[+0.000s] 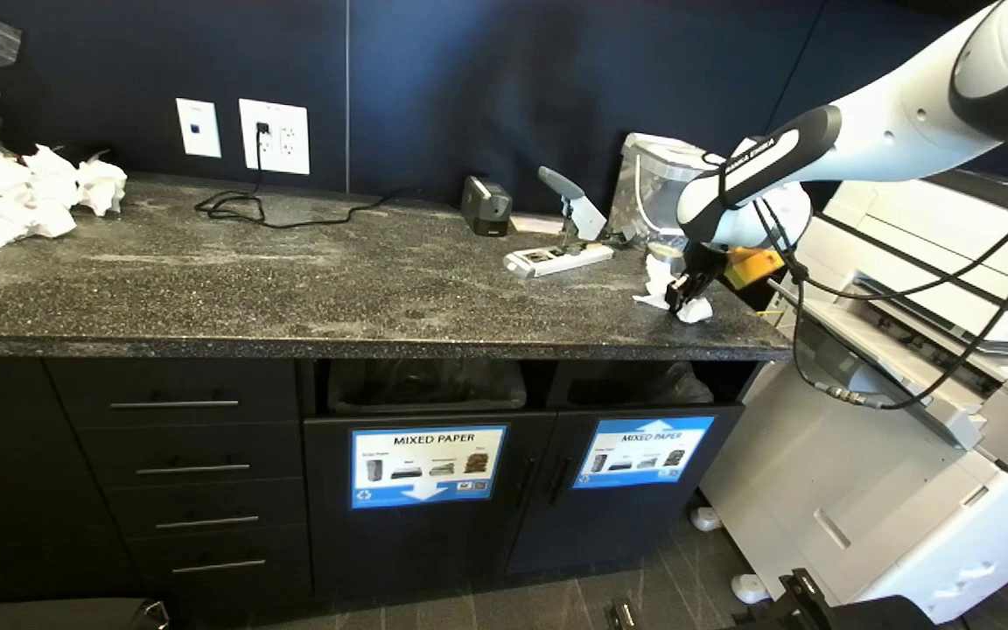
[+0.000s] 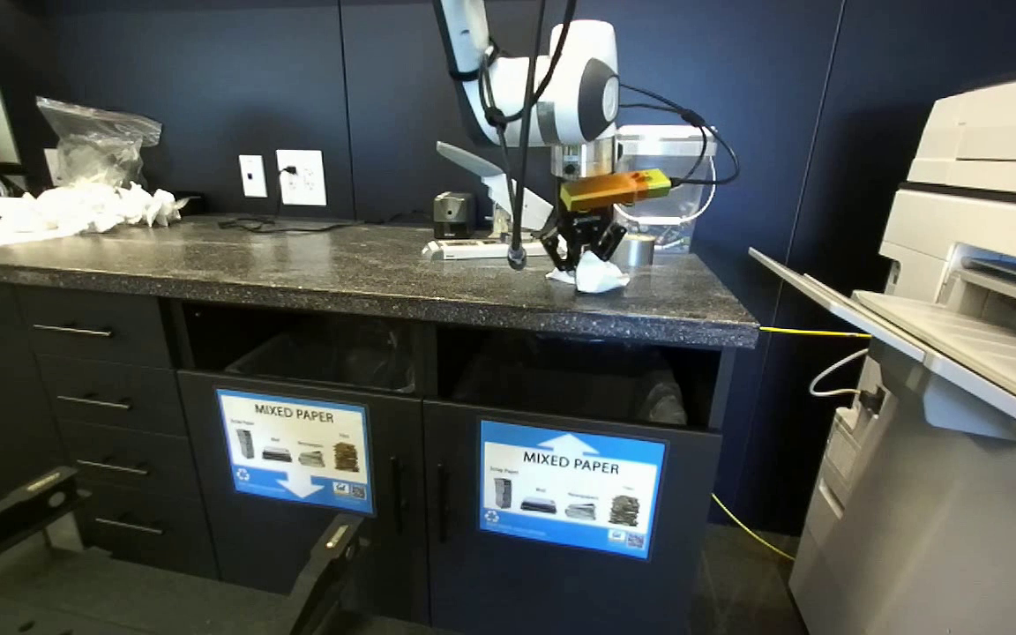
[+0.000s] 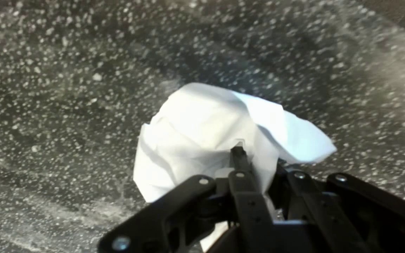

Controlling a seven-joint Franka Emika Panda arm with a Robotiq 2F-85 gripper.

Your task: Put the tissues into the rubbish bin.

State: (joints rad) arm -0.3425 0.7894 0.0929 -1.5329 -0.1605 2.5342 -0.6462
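Near the front corner of the desk [image 1: 311, 289], at the end beside the printer [image 1: 836, 490], a crumpled tissue [image 3: 202, 126] is grasped by the end effector [image 3: 260, 160], its fingers [image 3: 240, 160] pinched onto a fold. Whether the tissue is touching the desk or is lifted just above it cannot be told. Toward the back edge, behind the end effector, a tin [image 2: 638, 250] and a clear tub [image 2: 662, 207] are placed close together; farther along that edge, a stapler [image 1: 587, 219] with its upper part raised is set beside a pencil sharpener [image 1: 486, 210]. At the opposite end of the desk, a heap of tissues [image 2: 89, 210] is piled in front of a plastic bag [image 2: 102, 150]. Below the front edge, rubbish bins [image 1: 427, 406] can be made out through two openings of the cabinet [image 2: 426, 353], above doors [image 2: 561, 591] on which signs [image 2: 296, 451] marked "MIXED PAPER" are fixed.
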